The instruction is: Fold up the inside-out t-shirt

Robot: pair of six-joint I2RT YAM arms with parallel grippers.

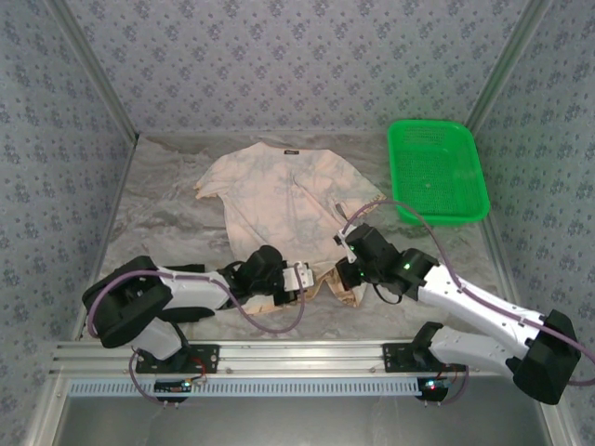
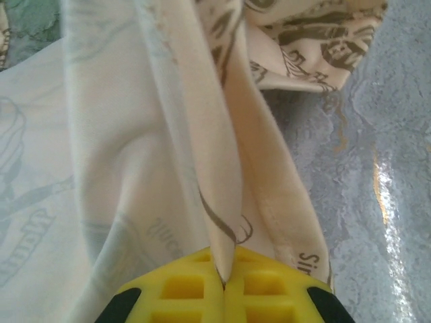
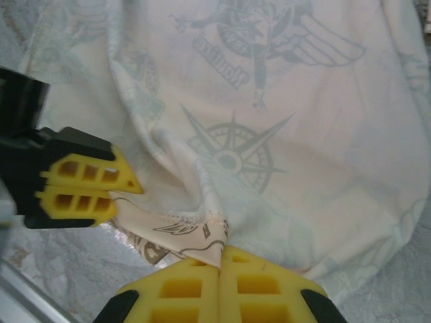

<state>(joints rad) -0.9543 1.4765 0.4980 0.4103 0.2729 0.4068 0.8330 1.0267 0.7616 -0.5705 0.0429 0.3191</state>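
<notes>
Folding looked barely begun. The t-shirt lay spread on the table with its paler reverse up. Its collar and small dark label were at the far edge, its sleeves out to the sides, and no fold ran across the body. Its near hem was bunched and partly turned over, so a strip of the darker printed side showed there.

The left gripper was clamped on a pleat of that hem, with cloth pinched between its yellow fingers. The right gripper was likewise closed on a gathered bit of hem, just beside the left one. Both grips sat close together near the middle of the hem rather than at its corners.

Judging from this, only the grasp was done. Everything else remained: turning the shirt right side out if that was wanted, flattening it, and making the folds. The green basket stood apart at the far right.
</notes>
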